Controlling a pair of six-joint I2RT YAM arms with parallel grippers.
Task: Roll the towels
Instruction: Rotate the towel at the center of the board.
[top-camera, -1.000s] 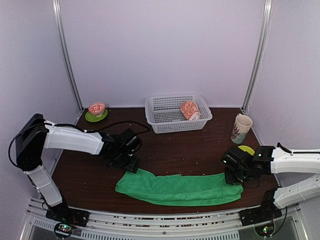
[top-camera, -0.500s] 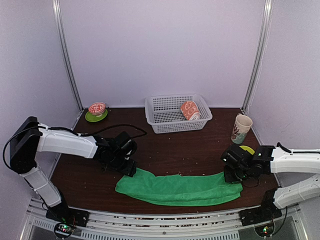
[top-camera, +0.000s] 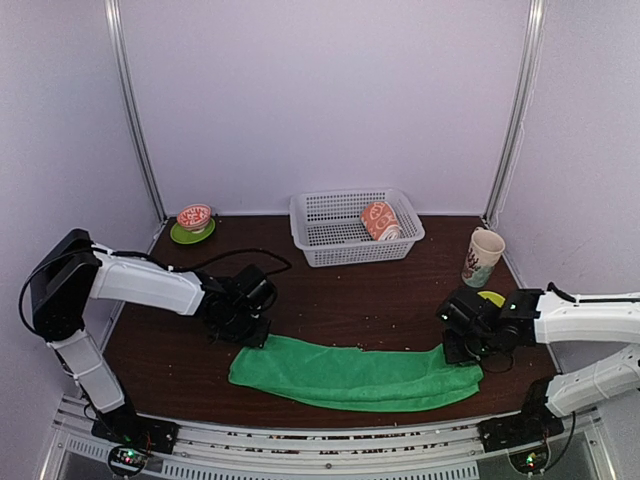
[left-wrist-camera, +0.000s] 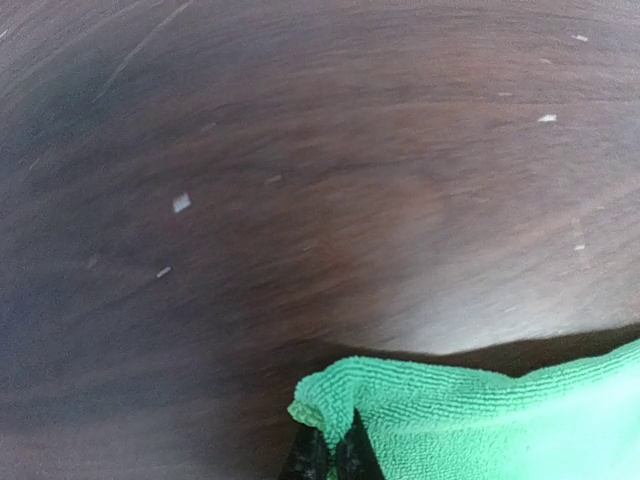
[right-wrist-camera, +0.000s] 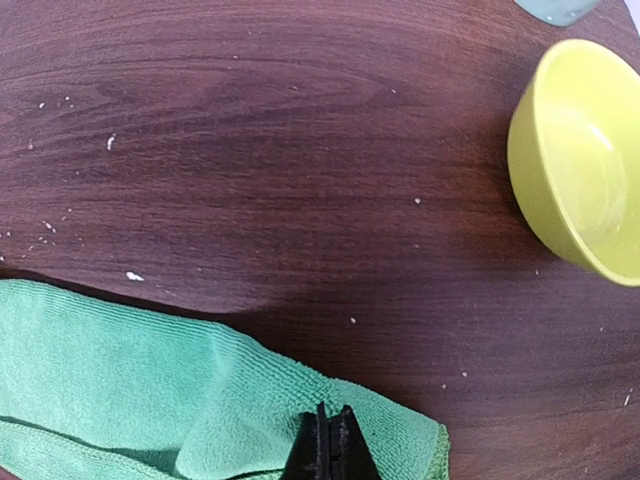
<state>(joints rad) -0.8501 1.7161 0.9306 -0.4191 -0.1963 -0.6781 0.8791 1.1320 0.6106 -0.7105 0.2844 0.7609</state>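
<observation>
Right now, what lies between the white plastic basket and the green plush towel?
Nothing but bare dark wooden table, crumb-speckled, separates white basket and green towel in the top view.

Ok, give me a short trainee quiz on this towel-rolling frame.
1. True or false: the peach towel sits inside the basket.
2. The left hand is shut on: A, a corner of the green towel; B, the basket's rim; C, a mug.
3. Fill in: the bowl on the table near the right hand is coloured ____.
Key: 1 true; 2 A; 3 yellow.
</observation>
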